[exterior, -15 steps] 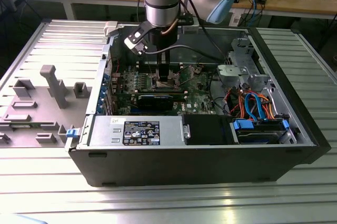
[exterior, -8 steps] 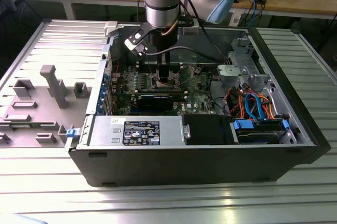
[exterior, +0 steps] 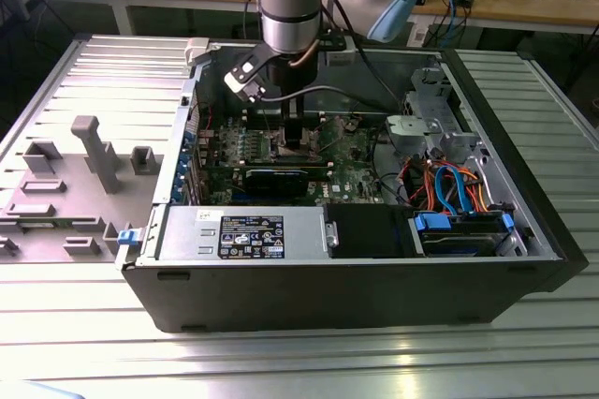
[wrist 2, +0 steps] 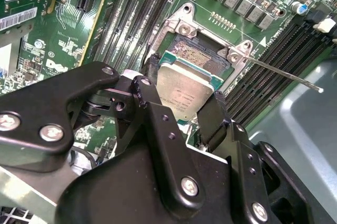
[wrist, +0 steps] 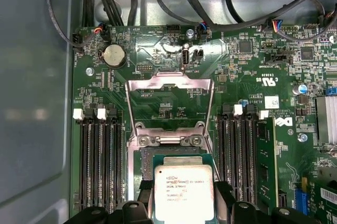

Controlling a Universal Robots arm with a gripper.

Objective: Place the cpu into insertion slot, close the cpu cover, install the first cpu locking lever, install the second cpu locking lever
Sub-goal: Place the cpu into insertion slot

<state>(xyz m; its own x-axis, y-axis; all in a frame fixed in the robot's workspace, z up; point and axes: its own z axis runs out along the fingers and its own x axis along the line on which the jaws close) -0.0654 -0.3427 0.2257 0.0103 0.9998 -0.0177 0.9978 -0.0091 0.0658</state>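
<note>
The cpu, a small square chip with a dull silver top, is clamped between my gripper's two black fingers, so the gripper is shut on it. The chip hangs just over the near part of the insertion slot, whose dark pin field and shiny rim show beyond it. In the first wrist view the cpu sits below the cpu cover, a silver frame standing open on its hinge. A thin wire locking lever sticks out, unlatched. In the exterior view the gripper reaches down into the open computer case.
Long black memory slots flank the socket on both sides. A black graphics card, the power supply, a grey drive cage and coloured cables crowd the case. Case walls ring the board.
</note>
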